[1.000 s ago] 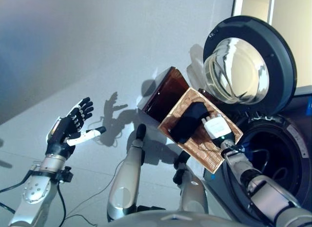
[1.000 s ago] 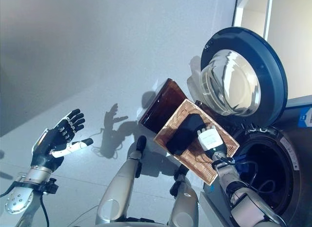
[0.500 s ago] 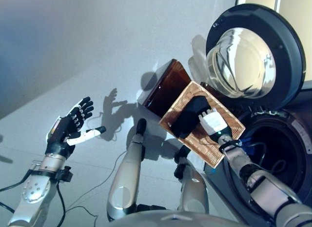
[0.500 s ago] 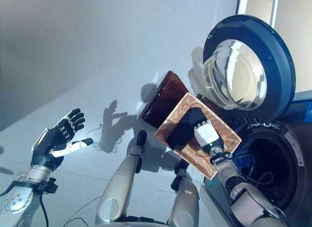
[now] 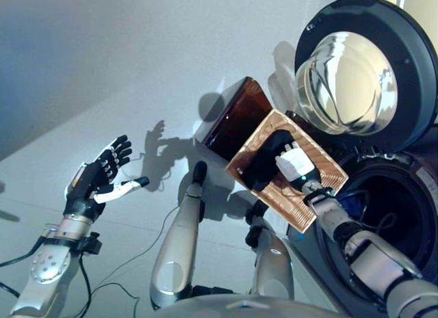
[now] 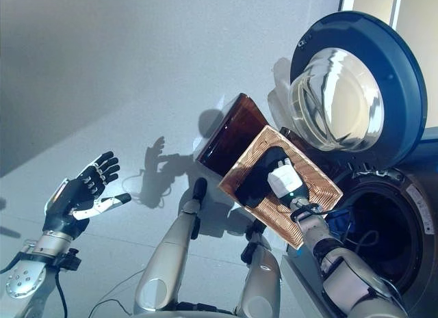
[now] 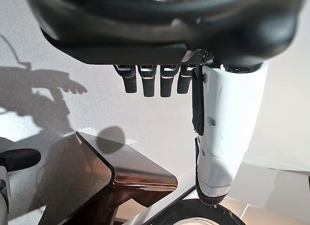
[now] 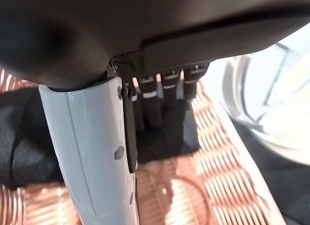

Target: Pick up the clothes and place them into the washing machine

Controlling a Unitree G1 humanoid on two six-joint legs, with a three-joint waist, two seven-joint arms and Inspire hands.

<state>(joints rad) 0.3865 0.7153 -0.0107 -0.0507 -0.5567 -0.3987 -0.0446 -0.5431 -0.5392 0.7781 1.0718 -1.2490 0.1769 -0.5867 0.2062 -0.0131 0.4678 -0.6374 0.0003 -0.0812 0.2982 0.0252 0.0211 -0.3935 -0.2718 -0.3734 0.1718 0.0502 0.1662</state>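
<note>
- Dark front-loading washing machine (image 5: 404,215) at lower right of the eye views, drum mouth open, round blue-grey door with glass bowl (image 5: 363,75) swung up toward upper right; risk of catching the door or the drum rim while carrying anything across.
- Brown glossy box-like bin (image 5: 229,123) at centre, just behind the basket; could be knocked by a careless lift.
- Copper-coloured woven wicker basket (image 5: 308,195) tilted at centre right, just beside the drum mouth (looks precariously angled); likely to tip or slide if pushed rather than reached into.
- Black crumpled garment (image 5: 260,164) lying in the basket, not yet in the machine; may slip out of a shallow grasp, or snag on the weave.
- Right hand (image 6: 284,181) with white thumb cover, down in the basket on the garment, fingers pressed into the dark cloth; cannot tell from the wrist view whether anything is gripped.
- Left hand (image 5: 99,178) at lower left, well apart from everything, fingers spread and relaxed, holding nothing.
</note>
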